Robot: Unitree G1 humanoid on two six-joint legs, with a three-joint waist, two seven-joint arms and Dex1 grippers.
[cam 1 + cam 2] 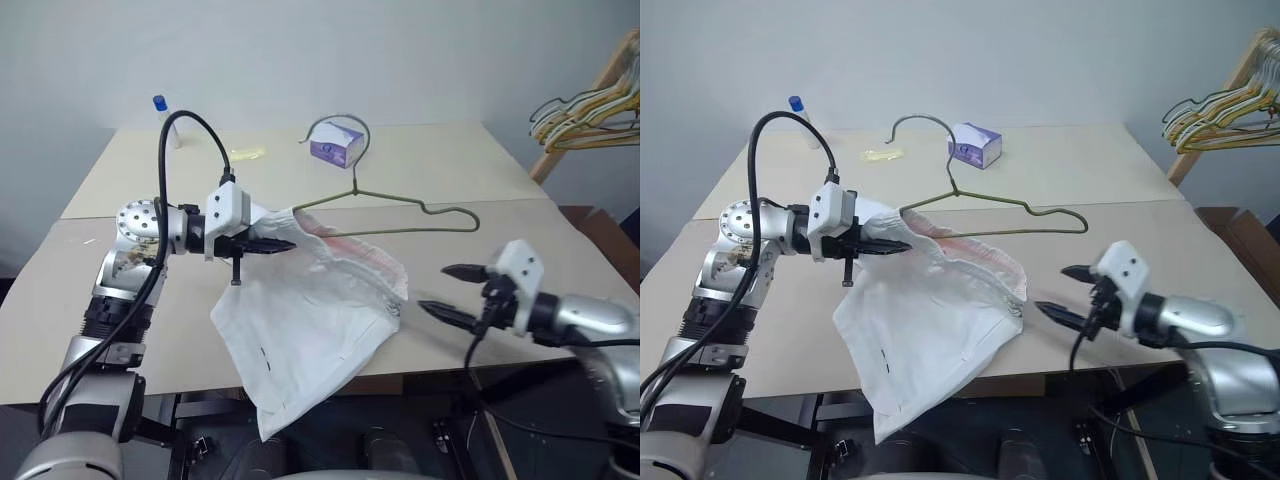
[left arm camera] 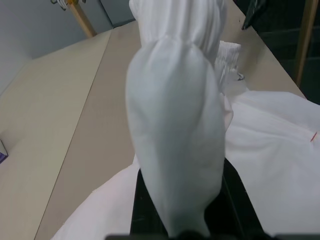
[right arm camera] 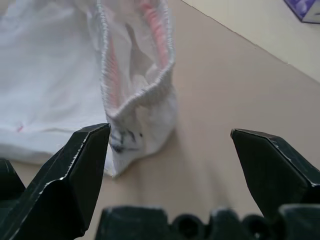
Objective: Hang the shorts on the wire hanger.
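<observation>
I see left gripper (image 1: 275,243) clamped on the shorts (image 1: 310,320) | right gripper (image 1: 448,292) spread wide beside them | right wrist view reveals pink-lined waistband | wire hanger (image 1: 400,215) partly inside shorts

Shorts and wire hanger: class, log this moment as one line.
left gripper: shut on shorts | right gripper: open, beside shorts | wire hanger: through the waistband | tissue box: behind

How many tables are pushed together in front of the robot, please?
2: the near table bears the shorts; the far table behind it holds the tissue box and a small bottle.
</observation>
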